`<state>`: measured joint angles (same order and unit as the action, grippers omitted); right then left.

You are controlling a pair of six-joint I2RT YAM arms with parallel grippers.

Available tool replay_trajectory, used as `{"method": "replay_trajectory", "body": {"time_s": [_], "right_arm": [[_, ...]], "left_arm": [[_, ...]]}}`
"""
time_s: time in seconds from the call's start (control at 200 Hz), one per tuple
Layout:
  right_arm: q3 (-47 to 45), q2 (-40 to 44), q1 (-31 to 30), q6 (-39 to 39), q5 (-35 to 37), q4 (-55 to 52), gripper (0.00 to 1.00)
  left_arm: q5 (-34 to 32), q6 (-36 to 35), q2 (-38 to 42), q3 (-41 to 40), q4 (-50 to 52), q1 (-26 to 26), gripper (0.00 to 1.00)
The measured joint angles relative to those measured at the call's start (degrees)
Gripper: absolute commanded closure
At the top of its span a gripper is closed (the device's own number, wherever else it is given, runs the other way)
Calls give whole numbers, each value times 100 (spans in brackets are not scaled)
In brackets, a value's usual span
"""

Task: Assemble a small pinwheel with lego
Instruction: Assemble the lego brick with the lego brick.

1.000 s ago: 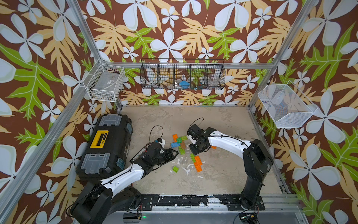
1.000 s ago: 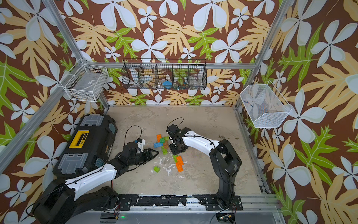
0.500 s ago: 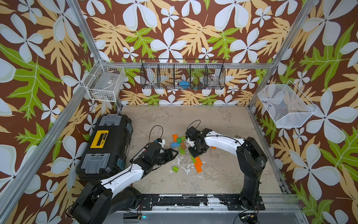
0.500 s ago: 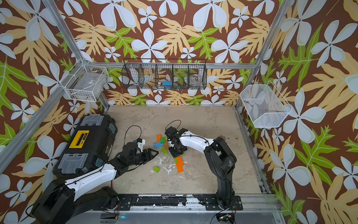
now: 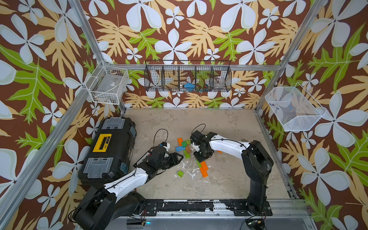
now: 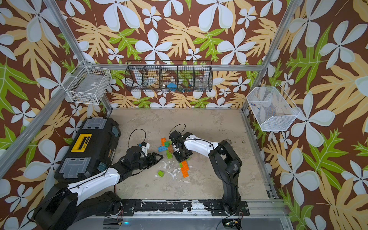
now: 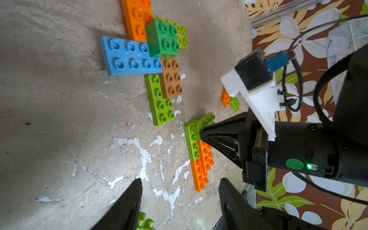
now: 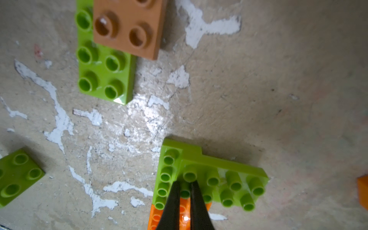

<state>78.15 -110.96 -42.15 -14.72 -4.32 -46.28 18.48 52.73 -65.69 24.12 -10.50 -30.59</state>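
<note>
On the surface [image 5: 229,185], the cross-shaped lego cluster [image 5: 184,146] lies between the arms. Just beside it is a lime-and-orange stack [image 5: 203,169], its long axis running toward the robot's base. The right fingers [image 8: 173,199], nearly closed, grip a stud of the stack's upper lime brick [image 8: 229,179], setting it down. The left fingers [image 7: 129,199] hover near, spread and empty.

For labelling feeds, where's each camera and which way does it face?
Both top views: high overhead, looking down on lego, left arm and right arm.
Left wrist: behind the open left end effector, facing lego; right end effector visible.
Right wrist: behind the nearly shut right end effector, facing down at a lime brick.
Wrist views share the brown brick.
</note>
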Motion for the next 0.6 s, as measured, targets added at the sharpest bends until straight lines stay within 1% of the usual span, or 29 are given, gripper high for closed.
{"method": "replay_trajectory", "body": {"time_s": [0.31, 0.51, 0.601], "right_arm": [[33, -122, -15, -11, 79, -81, 91], [33, 59, -9, -153, 116, -116, 82], [109, 208, 0, -179, 116, -229, 81]], "left_arm": [[4, -66, -68, 83, 4, 0, 36], [-2, -282, -98, 297, 160, -24, 33], [-17, -378, -101, 389, 267, -50, 33]]}}
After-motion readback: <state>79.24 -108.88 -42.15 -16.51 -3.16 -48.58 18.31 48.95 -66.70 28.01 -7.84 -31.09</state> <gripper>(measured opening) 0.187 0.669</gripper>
